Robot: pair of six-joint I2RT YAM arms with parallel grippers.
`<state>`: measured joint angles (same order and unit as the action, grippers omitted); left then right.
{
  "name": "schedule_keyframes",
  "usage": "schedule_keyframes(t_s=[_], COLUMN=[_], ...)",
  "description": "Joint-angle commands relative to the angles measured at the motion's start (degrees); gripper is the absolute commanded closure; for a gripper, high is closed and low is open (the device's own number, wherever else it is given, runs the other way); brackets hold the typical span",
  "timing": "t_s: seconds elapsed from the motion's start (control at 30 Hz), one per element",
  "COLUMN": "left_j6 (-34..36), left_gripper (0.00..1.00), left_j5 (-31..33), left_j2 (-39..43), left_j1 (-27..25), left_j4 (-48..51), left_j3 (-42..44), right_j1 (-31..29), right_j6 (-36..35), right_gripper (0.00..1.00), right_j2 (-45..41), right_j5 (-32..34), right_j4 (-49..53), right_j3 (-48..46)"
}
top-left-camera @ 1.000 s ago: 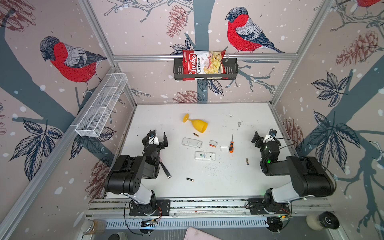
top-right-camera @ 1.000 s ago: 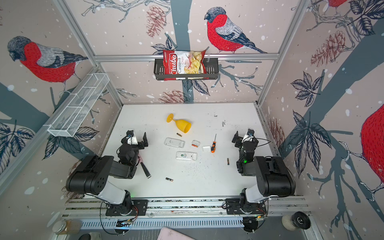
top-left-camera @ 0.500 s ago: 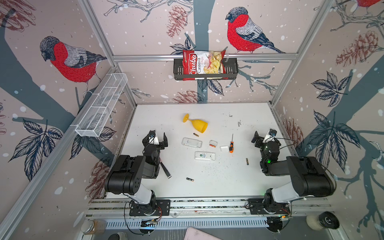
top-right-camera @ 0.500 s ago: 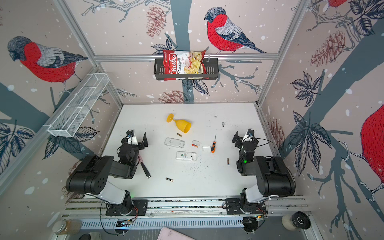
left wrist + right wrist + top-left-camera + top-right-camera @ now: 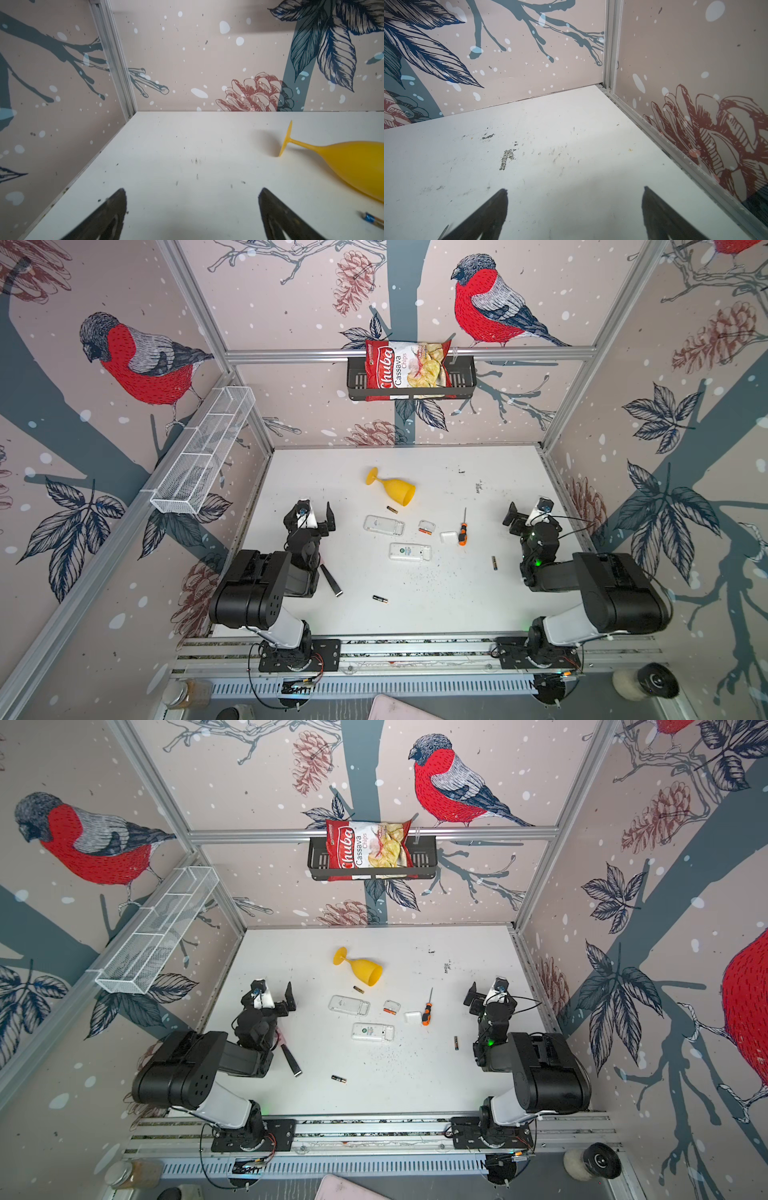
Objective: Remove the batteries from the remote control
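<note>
On the white table (image 5: 457,605), around the centre of both top views, three batteries (image 5: 338,1079) lie loose and well apart, each a short thin cylinder, black with an orange-gold end. The battery by the goblet (image 5: 392,510) sits just below the mouth of the tipped yellow goblet (image 5: 397,490). The lower battery (image 5: 380,599) rests below centre, towards the table's near edge. The right battery (image 5: 494,562) lies right of centre, between the remotes and the right arm. Two white remotes lie flat among them, the upper remote (image 5: 384,525) and the lower remote (image 5: 409,552), with small white cover pieces (image 5: 427,526) and an orange-handled screwdriver (image 5: 462,531) to the right of the upper one. Whether any cell sits inside a remote is too small to tell. At centre left the left gripper (image 5: 192,190) has its jaws spread wide with nothing between them, over bare table, and its wrist view shows the goblet on its side. At centre right the right gripper (image 5: 575,189) is likewise wide apart and empty, facing the table's far corner
</note>
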<state>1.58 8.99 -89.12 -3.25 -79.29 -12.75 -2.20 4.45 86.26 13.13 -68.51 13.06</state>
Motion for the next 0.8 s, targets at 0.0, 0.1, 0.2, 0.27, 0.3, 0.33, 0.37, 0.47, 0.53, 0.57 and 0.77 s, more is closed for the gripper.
schedule_keyframes(t_s=[0.0,0.1,0.2,0.27,0.3,0.33,0.37,0.47,0.53,0.57,0.77], left_j6=[-0.9,-0.8,-0.8,-0.9,-0.9,-0.9,-0.9,-0.9,-0.9,-0.9,-0.9], left_gripper=[0.02,0.02,0.02,0.02,0.02,0.02,0.02,0.02,0.02,0.02,0.02], left_j5=[0.0,0.0,0.0,0.0,0.0,-0.1,-0.2,0.0,-0.1,-0.1,-0.1], left_j2=[-0.3,-0.2,-0.2,-0.2,-0.2,-0.2,-0.2,-0.2,-0.1,-0.2,-0.2], left_j1=[0.5,0.5,0.5,0.5,0.5,0.5,0.5,0.5,0.5,0.5,0.5], left_j4=[4.1,3.9,4.1,4.1,4.3,4.3,4.4,4.4,4.3,4.3,4.2], left_j3=[-0.5,-0.4,-0.5,-0.5,-0.5,-0.7,-0.6,-0.6,-0.6,-0.5,-0.6], right_j1=[0.1,0.0,0.1,0.1,0.1,0.1,0.1,0.1,0.1,0.1,0.1], right_j6=[0.4,0.4,0.4,0.4,0.4,0.4,0.4,0.4,0.4,0.4,0.4], right_gripper=[0.0,0.01,0.0,0.0,0.01,0.01,0.01,0.0,0.01,0.0,0.0], right_j2=[-0.1,-0.2,-0.2,-0.2,-0.2,-0.2,-0.2,-0.2,-0.2,-0.2,-0.2], right_j5=[-0.1,-0.1,-0.1,-0.1,-0.1,-0.1,-0.1,-0.2,-0.1,-0.1,-0.1], right_j4=[-0.7,-0.7,-0.7,-0.7,-0.7,-0.6,-0.7,-0.7,-0.7,-0.7,-0.7], right_j3=[0.2,0.1,0.2,0.2,0.2,0.2,0.2,0.2,0.2,0.2,0.2])
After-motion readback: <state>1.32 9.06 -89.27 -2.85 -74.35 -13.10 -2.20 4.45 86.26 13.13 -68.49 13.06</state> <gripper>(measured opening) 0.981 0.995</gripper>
